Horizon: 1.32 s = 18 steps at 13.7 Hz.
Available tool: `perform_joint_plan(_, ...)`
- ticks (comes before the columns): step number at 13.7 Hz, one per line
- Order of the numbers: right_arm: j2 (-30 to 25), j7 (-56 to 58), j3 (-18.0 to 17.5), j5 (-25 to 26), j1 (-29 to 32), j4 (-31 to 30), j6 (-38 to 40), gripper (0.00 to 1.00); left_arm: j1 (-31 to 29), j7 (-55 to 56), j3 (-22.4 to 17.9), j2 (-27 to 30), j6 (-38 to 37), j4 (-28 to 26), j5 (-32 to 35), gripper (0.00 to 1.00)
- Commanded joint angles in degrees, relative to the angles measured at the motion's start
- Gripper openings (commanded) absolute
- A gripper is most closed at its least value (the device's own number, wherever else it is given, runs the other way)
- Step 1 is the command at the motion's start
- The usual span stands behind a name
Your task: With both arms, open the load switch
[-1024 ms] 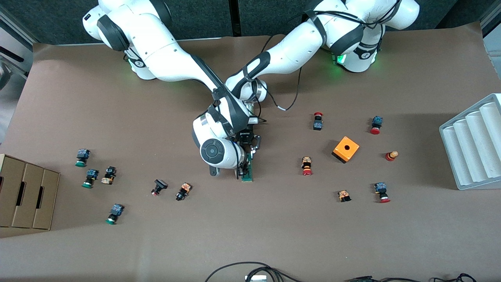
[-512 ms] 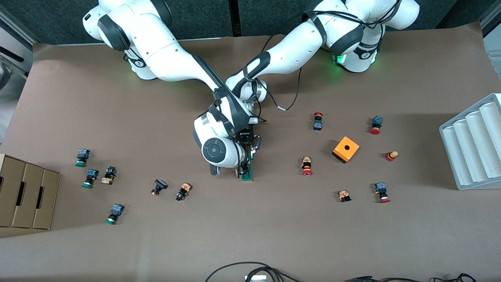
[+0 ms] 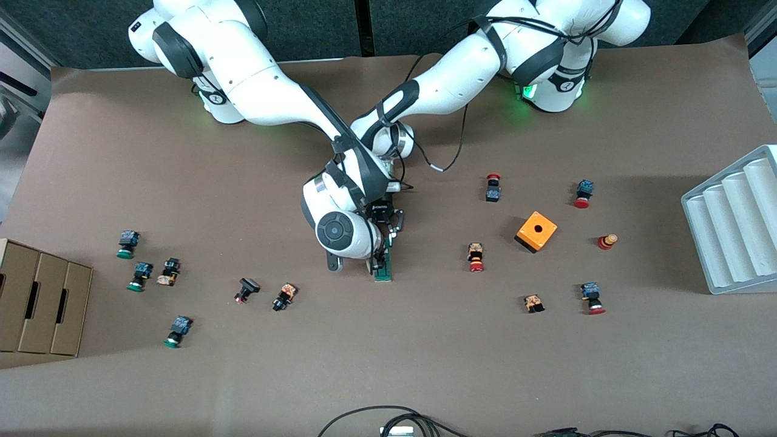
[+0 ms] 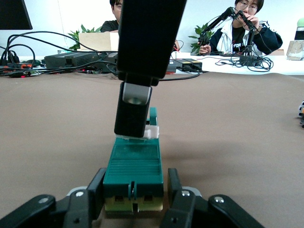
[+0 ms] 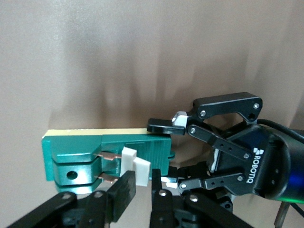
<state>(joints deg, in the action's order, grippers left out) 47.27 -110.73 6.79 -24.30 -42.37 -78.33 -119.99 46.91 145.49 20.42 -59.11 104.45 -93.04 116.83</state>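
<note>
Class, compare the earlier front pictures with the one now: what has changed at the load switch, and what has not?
The right arm's wrist drifted slightly toward the left arm's end of the table, with its end effector pinched on the white slider. The left end effector stays clamped on the load switch, which has not moved; nor have the buttons or orange box.

Pretty clearly a robotics lab. Two white arms (image 3: 285, 103) are bolted along a brown-covered table (image 3: 425, 364) scattered with little push buttons (image 3: 476, 257). The left wrist view shows desks piled with black electronics boxes (image 4: 71, 59) and cables, potted plants, and two people (image 4: 247, 28), one handling a small arm rig.
</note>
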Motion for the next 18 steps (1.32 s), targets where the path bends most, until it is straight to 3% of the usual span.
perform_joint_plan(1,-1.4,-0.1,0.1,1.7,-1.0,-3.3,-2.0,0.23,0.6,-0.9,-0.3,0.3,0.3,0.6,0.4,0.57)
perform_joint_plan(5,-2.1,-0.3,0.1,1.6,-0.5,-3.1,-1.6,0.25,0.6,-0.9,-0.3,0.4,0.3,0.7,0.6,0.57)
perform_joint_plan(7,-5.2,-0.1,0.2,1.0,0.6,-2.9,0.3,0.48,0.6,-0.9,-0.3,0.4,0.3,0.7,0.6,0.57)
perform_joint_plan(8,-6.7,-0.1,0.2,1.1,1.8,-2.6,2.5,0.72,0.6,-0.9,-0.2,0.4,0.3,0.6,0.5,0.57)
perform_joint_plan(10,-10.0,2.0,0.2,1.5,4.2,-2.3,5.6,0.95,0.6,-0.9,-0.2,0.5,0.3,0.6,0.5,0.61)
perform_joint_plan(11,-12.1,6.4,0.2,2.1,5.7,-2.3,6.3,0.98,0.6,-0.9,-0.3,0.5,0.3,0.6,0.2,0.89)
perform_joint_plan(12,-14.1,11.3,0.2,2.7,7.5,-2.4,8.6,0.99,0.6,-0.8,-0.2,0.6,0.2,0.6,0.2,1.0)
perform_joint_plan(18,-31.6,54.7,0.2,8.2,23.2,-4.3,29.3,0.99,0.7,-1.1,0.0,4.2,1.0,-1.1,-2.2,1.0)
